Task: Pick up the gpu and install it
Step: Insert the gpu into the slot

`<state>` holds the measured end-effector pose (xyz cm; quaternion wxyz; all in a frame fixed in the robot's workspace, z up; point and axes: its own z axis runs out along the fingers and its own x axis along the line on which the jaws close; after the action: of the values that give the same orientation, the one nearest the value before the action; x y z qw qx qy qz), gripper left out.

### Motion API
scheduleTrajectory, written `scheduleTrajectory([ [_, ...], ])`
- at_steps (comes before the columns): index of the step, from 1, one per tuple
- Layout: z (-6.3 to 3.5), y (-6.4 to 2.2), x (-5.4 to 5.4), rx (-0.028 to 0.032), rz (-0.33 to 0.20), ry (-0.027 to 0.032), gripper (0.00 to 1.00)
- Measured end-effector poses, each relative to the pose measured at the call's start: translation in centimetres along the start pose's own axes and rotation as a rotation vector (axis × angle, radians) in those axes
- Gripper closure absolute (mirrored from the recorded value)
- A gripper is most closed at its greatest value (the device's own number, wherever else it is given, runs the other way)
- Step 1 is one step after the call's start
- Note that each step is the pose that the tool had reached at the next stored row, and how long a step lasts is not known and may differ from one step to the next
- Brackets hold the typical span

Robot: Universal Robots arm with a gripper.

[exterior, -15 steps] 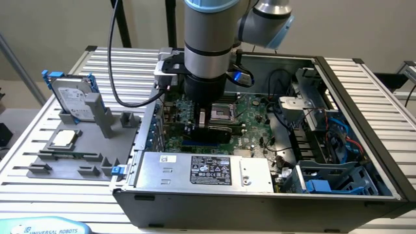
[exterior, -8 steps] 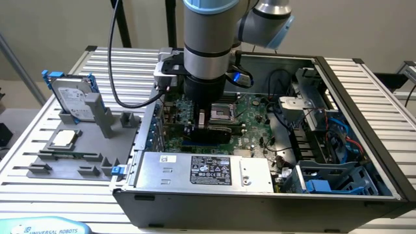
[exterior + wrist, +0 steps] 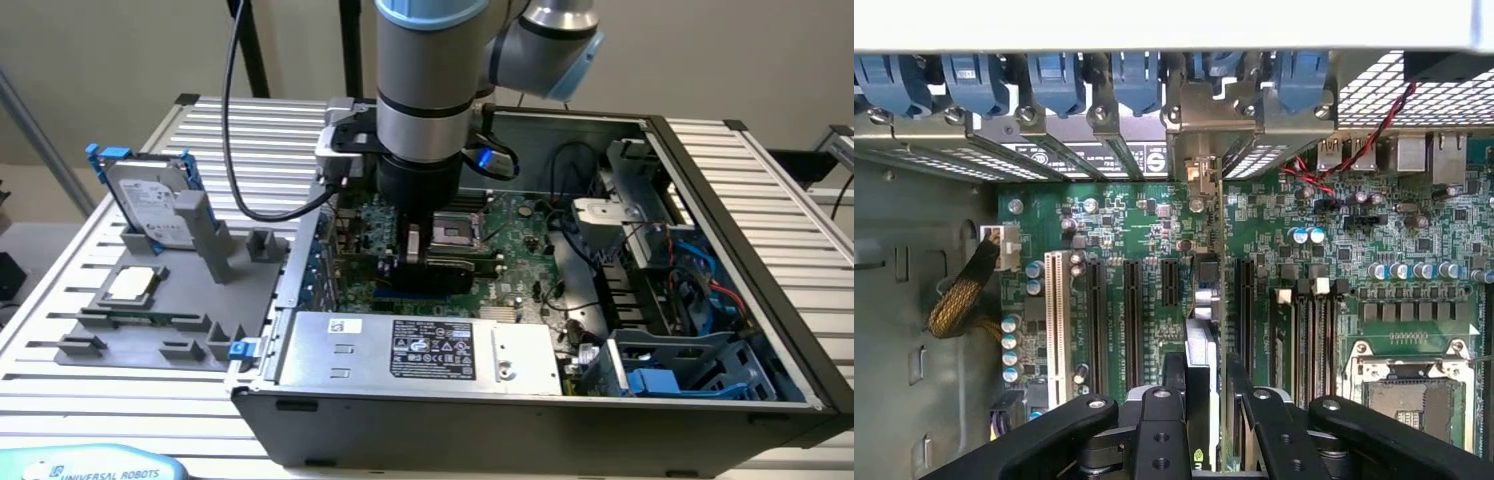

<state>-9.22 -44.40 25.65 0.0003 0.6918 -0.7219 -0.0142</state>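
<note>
The gpu (image 3: 1200, 340) is seen edge-on in the wrist view, standing upright over the motherboard's (image 3: 1274, 230) expansion slots, its silver end bracket (image 3: 1196, 165) up against the case's rear slot openings. My gripper (image 3: 1204, 405) is shut on the card's top edge, a black finger (image 3: 1159, 425) on either side. In the exterior view the gripper (image 3: 430, 262) is lowered deep into the open computer case (image 3: 747, 250), with the dark gpu (image 3: 451, 268) under it, low against the motherboard. Whether the card's edge sits in a slot I cannot tell.
A silver hard drive with blue rails (image 3: 144, 195) stands in a grey fixture (image 3: 160, 320) at the exterior view's left, with a square CPU chip (image 3: 134, 285) beside it. Inside the case are the power supply (image 3: 427, 350), CPU socket (image 3: 1409, 385), blue slot latches (image 3: 1054, 80) and cables (image 3: 627, 260).
</note>
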Motion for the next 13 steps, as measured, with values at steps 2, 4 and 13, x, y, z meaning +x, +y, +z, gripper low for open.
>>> scheduleTrajectory([
  [2, -0.01, 0.02, -0.01, -0.0002, 0.0, 0.0004, 0.73],
  [4, -0.02, 0.05, -0.02, -0.0003, 0.0, 0.0006, 0.73],
  [13, 0.19, 0.09, -0.01, -0.0004, 0.0, 0.0007, 0.73],
])
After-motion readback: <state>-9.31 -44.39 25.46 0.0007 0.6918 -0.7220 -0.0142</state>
